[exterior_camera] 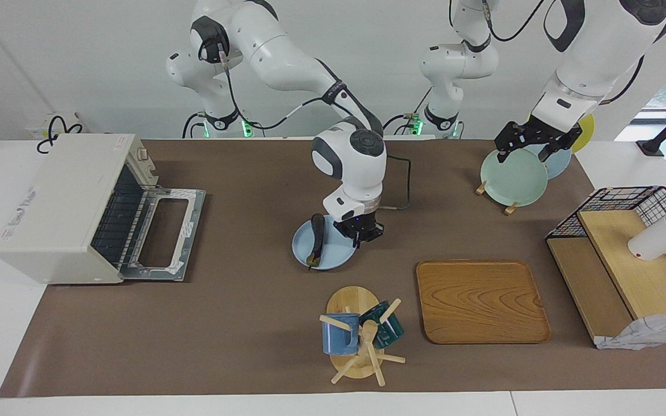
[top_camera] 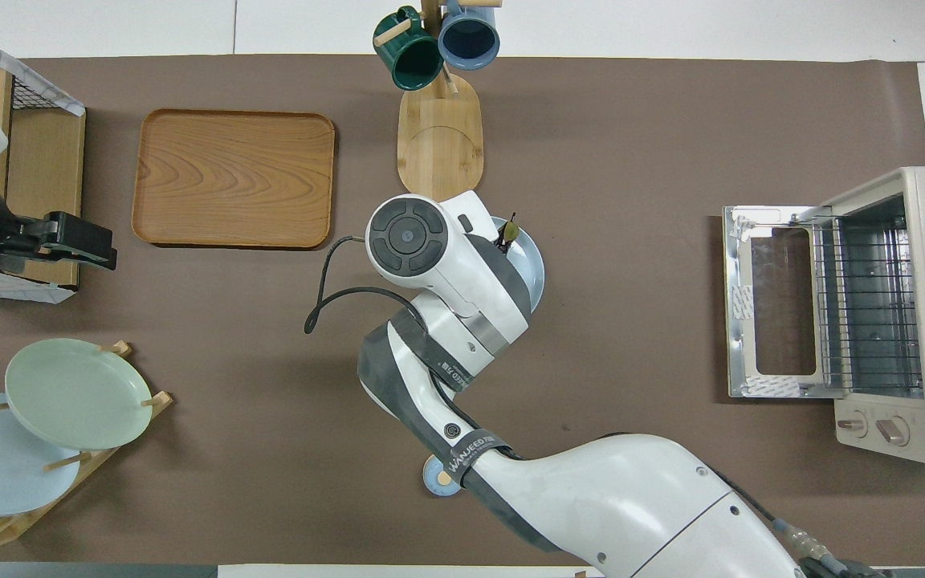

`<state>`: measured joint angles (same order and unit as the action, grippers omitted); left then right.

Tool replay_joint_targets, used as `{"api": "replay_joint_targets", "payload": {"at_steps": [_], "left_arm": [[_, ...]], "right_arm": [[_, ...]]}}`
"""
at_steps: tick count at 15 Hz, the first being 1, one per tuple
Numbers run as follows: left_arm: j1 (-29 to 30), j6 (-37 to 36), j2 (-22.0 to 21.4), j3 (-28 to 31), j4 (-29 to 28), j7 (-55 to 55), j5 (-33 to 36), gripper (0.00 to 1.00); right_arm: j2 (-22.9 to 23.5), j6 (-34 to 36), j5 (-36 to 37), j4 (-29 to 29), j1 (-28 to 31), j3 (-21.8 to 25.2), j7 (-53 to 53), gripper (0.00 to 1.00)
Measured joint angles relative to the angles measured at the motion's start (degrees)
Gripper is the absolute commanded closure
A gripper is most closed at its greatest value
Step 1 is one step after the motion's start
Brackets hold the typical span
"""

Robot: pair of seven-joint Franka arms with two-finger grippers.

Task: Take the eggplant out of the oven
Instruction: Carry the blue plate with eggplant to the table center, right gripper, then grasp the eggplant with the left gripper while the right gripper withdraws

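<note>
The dark eggplant point(exterior_camera: 317, 241) lies on a pale blue plate point(exterior_camera: 336, 255) that rests on the brown mat at mid-table, outside the oven point(exterior_camera: 61, 202). The oven's door point(exterior_camera: 162, 231) hangs open and its wire rack is bare. My right gripper point(exterior_camera: 361, 232) sits low at the plate's rim, on the side toward the left arm's end. From overhead my right arm covers most of the plate point(top_camera: 535, 269); only the eggplant's stem tip point(top_camera: 508, 233) shows. My left gripper point(exterior_camera: 522, 156) waits open high between the plate rack and the wooden shelf.
A mug stand point(exterior_camera: 359, 338) with two mugs stands just farther from the robots than the plate, with a wooden tray point(exterior_camera: 480, 300) beside it. A green plate point(exterior_camera: 512, 176) leans in the rack. A wire basket point(exterior_camera: 628, 202) with a wooden shelf and a small blue bell point(exterior_camera: 343, 166) are also here.
</note>
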<state>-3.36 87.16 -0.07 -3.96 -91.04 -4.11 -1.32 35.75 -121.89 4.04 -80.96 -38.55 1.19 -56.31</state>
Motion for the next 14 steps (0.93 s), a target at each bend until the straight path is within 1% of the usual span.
{"api": "replay_joint_targets", "payload": {"at_steps": [3, 5, 6, 8, 9, 11, 14], "left_arm": [[0.0, 0.0, 0.0, -0.1, 0.0, 0.0, 0.0, 0.00], [-0.1, 0.1, 0.0, -0.4, -0.2, 0.0, 0.0, 0.00], [-0.3, 0.3, 0.0, -0.7, -0.4, 0.0, 0.0, 0.00], [-2.2, 2.2, -0.1, -1.1, -1.7, -1.5, 0.0, 0.00], [-3.8, 3.6, -0.1, -1.2, -2.5, -3.5, 0.0, 0.00], [-8.1, 6.7, -0.1, -1.5, -4.5, -8.2, 0.0, 0.00], [-14.1, 11.7, 0.1, -1.8, -7.7, -13.1, -2.4, 0.00]], "right_arm": [[-2.1, 6.7, 0.1, 1.6, 1.0, 0.1, 2.4, 0.62], [-4.4, 12.4, 0.5, 1.6, 3.2, 0.3, 6.4, 0.63], [-5.6, 15.2, 0.7, 1.4, 5.2, 0.3, 8.7, 0.67], [-8.4, 19.3, 0.8, -0.5, 10.9, 0.4, 14.6, 0.78], [-9.9, 20.1, 0.9, -2.8, 13.5, 0.4, 17.3, 0.80], [-13.0, 19.2, 3.8, -10.5, 17.2, 0.4, 19.3, 0.81], [-16.2, 10.8, 6.4, -23.9, 23.2, 0.4, 22.3, 0.84]]}}
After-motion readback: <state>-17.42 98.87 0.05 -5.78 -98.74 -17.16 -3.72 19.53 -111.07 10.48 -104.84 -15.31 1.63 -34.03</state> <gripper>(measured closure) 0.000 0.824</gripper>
